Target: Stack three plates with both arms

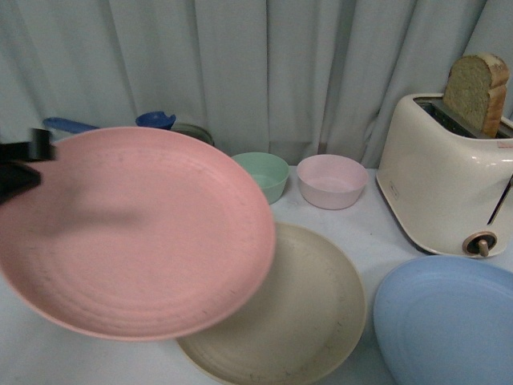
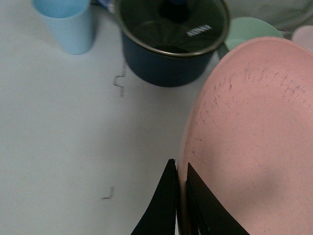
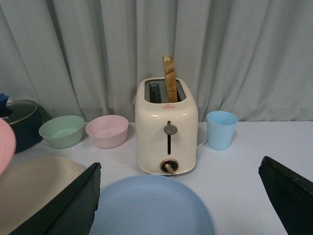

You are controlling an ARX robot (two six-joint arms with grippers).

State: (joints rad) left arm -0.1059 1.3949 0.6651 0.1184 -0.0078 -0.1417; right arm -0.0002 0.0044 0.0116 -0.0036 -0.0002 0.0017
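Observation:
The pink plate [image 1: 136,233] hangs tilted above the table at the left, its right edge over the cream-beige plate [image 1: 304,321] lying flat below. My left gripper [image 1: 20,164] is shut on the pink plate's left rim; the left wrist view shows its black fingers [image 2: 164,205] pinching the rim of the pink plate [image 2: 254,137]. The light blue plate [image 1: 449,321] lies at the front right. In the right wrist view my right gripper [image 3: 178,196] stands open over the light blue plate [image 3: 151,208], holding nothing. The cream-beige plate [image 3: 34,186] lies beside it.
A cream toaster [image 1: 445,172] with a bread slice [image 1: 477,92] stands at the back right. A green bowl [image 1: 263,174] and a pink bowl [image 1: 332,180] sit near the curtain. A dark pot with a glass lid [image 2: 173,39] and a blue cup [image 2: 66,24] stand at the left; another blue cup [image 3: 221,129] stands by the toaster.

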